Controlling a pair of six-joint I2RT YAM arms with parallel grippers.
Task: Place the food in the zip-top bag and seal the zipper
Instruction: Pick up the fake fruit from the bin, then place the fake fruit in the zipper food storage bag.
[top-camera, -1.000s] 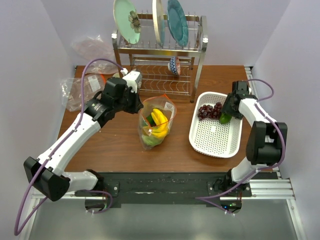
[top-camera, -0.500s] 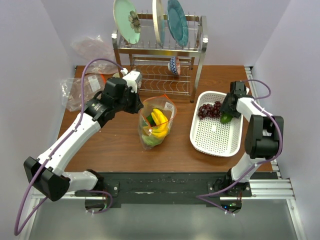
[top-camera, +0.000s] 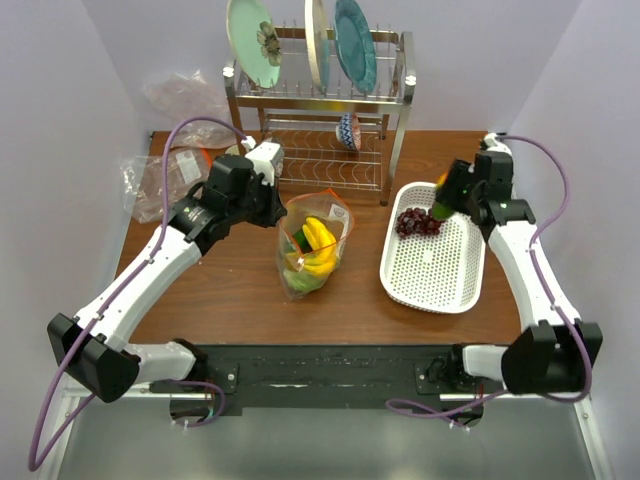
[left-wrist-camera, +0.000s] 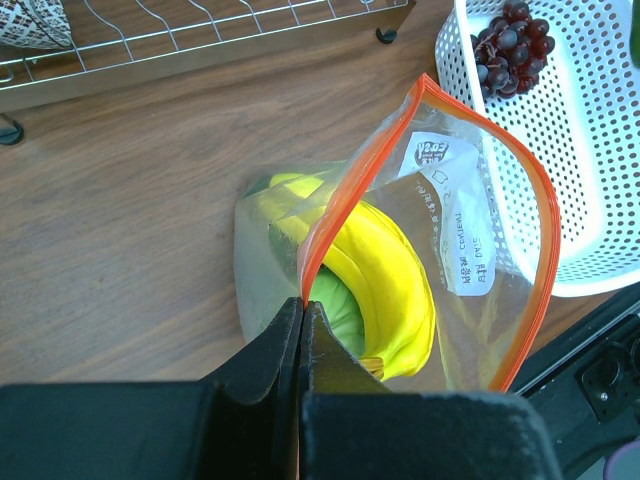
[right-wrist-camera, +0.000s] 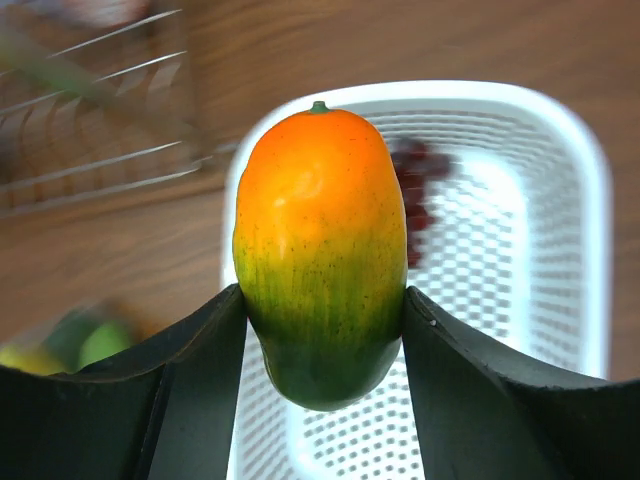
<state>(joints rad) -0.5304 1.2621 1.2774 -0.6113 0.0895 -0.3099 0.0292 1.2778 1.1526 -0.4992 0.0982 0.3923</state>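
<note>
Zip-top bag (top-camera: 315, 240) at centre of the top view, upright on the tabletop (top-camera: 230, 290), mouth agape. Clear thin film, printed white sticker (left-wrist-camera: 455, 235) on one wall. Orange-red zipper (left-wrist-camera: 350, 185) unsealed, spread into a wide loop. Already inside: yellow bananas (left-wrist-camera: 385, 270) over something green. Pinched at the near corner of the zipper by the left gripper (left-wrist-camera: 302, 320), jaws fully together on the film, holding the mouth up.

Change over the last second: orange fruit (right-wrist-camera: 318, 220) no longer low at the right side of the white basket (top-camera: 435, 268). Now raised above the basket's upper edge, right of centre in the top view. Clamped by the right gripper (right-wrist-camera: 320, 305), jaws about half spread around its lower half. Smooth oval, orange at the stem end fading to speckled green.

Meaning for the task, as judged: pick done, carry to the bag mouth next. Left in the basket: dark grapes (top-camera: 418, 222). Sealing not yet begun.
</note>
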